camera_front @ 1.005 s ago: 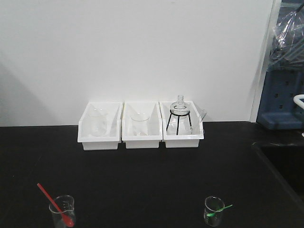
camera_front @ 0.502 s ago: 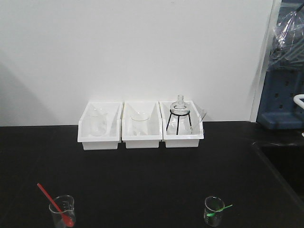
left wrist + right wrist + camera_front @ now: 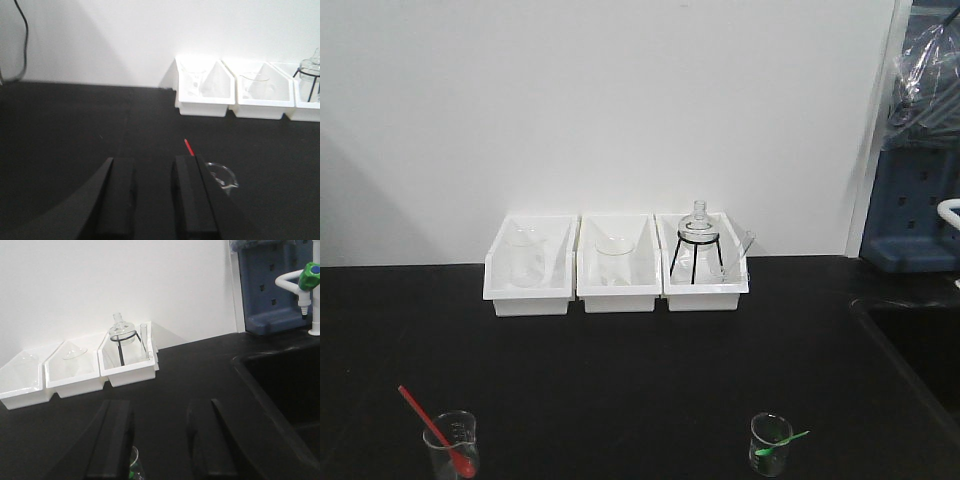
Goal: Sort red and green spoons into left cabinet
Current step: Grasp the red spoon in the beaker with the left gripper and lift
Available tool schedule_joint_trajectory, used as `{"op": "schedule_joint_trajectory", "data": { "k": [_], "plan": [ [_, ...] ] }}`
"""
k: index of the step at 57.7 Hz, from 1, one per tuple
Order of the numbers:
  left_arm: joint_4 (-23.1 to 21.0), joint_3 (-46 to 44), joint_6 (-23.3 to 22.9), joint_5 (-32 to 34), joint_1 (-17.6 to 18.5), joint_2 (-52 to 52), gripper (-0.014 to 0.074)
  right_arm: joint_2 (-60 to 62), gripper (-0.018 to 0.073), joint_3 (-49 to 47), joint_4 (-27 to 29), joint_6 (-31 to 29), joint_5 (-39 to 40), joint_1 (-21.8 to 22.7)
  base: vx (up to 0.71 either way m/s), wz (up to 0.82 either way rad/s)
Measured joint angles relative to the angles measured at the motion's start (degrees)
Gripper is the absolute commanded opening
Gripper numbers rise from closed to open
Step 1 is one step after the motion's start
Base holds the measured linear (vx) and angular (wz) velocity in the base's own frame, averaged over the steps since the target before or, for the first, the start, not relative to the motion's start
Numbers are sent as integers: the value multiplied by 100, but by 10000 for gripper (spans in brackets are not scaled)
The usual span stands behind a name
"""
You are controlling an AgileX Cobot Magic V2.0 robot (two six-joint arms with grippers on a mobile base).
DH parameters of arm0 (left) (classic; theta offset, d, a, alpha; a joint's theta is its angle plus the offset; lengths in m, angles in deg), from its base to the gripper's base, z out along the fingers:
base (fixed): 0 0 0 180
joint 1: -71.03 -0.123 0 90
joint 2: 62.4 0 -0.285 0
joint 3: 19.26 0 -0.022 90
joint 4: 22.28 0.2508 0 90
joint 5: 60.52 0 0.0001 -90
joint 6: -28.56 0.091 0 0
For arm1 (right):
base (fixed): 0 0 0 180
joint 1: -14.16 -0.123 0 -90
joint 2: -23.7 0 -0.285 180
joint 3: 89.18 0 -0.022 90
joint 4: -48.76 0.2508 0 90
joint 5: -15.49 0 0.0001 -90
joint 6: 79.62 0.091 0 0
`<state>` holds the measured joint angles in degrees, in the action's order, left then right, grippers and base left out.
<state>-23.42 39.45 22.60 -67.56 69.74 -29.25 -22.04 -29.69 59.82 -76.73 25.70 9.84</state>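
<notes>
Left gripper (image 3: 152, 167) is held level well above the tabletop (image 3: 640, 360) with its two dark fingers parted and nothing between them. The right gripper (image 3: 160, 410) is doing the same, spread wider and likewise carrying nothing.

We are finding the red spoon (image 3: 435, 430) closest to us on the left, standing bowl-down in the left beaker (image 3: 463, 428). Its long axis is running on a diagonal, with the handle leaning up and away to the left over the rim. From the left wrist only the handle's tip is showing, just past the right-hand finger. On the right, the green spoon (image 3: 780, 443) is sitting in the right beaker (image 3: 765, 428) with its bowl inside. Its shorter handle is poking out over the rim to the right and rising slightly. The two beakers are standing well apart.

Against the pictures from a second ago we are noticing no change: spoons, beakers and bins are lying just as they were.

The tabletop is showing matte black. Farther back, three white bins (image 3: 618, 295) holding clear glassware are sitting side by side against a plain white wall (image 3: 620, 100). To the right a dark sink (image 3: 920, 340) is opening in the tabletop, with a blue unit (image 3: 920, 210) behind it.
</notes>
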Motion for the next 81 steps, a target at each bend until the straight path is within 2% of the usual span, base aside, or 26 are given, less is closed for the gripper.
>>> {"op": "schedule_joint_trajectory", "data": {
  "k": [4, 11, 28, 34, 38, 42, 49, 52, 55, 61, 66, 81],
  "plan": [
    [-301, 0, 0, 34, 0, 292, 369, -126, 347, 12, 0, 0, 0, 0, 0, 0],
    [-489, 0, 0, 297, 0, 844, 400, -311, 347, 12, 5, 0, 0, 0, 0, 0],
    [-551, 0, -15, 1856, 0, 2627, 489, -986, 377, 12, 5, 0, 121, 0, 0, 0],
    [-536, 0, -230, 2351, 60, 3189, 490, -1373, 410, 12, -2, 0, 317, 0, 0, 0],
    [-366, 0, -455, 2704, 144, 3518, 490, -1630, 424, 12, -75, 0, 498, 0, 0, 0],
    [9, 0, -861, 3237, 242, 3856, 490, -1876, 426, 12, -196, 0, 741, 0, 0, 0],
    [1064, -130, -1561, 4168, 351, 4587, 490, -2257, 426, 12, -492, 0, 1195, 0, 0, 0],
    [1433, -233, -1610, 4524, 354, 4985, 490, -2383, 426, 12, -574, 0, 1353, 0, 0, 0],
    [1598, -348, -1532, 4903, 354, 5351, 490, -2459, 426, 12, -636, 0, 1461, 0, 0, 0],
    [1602, -603, -1124, 5475, 354, 6038, 490, -2517, 426, 12, -697, 0, 1506, 0, 0, 0],
    [1482, -812, -962, 5856, 354, 6600, 490, -2517, 426, 12, -711, 0, 1515, 0, 0, 0],
    [1295, -1288, -1468, 6453, 354, 7594, 490, -2517, 426, 12, -711, 0, 1515, 0, 0, 0]
  ]
}}
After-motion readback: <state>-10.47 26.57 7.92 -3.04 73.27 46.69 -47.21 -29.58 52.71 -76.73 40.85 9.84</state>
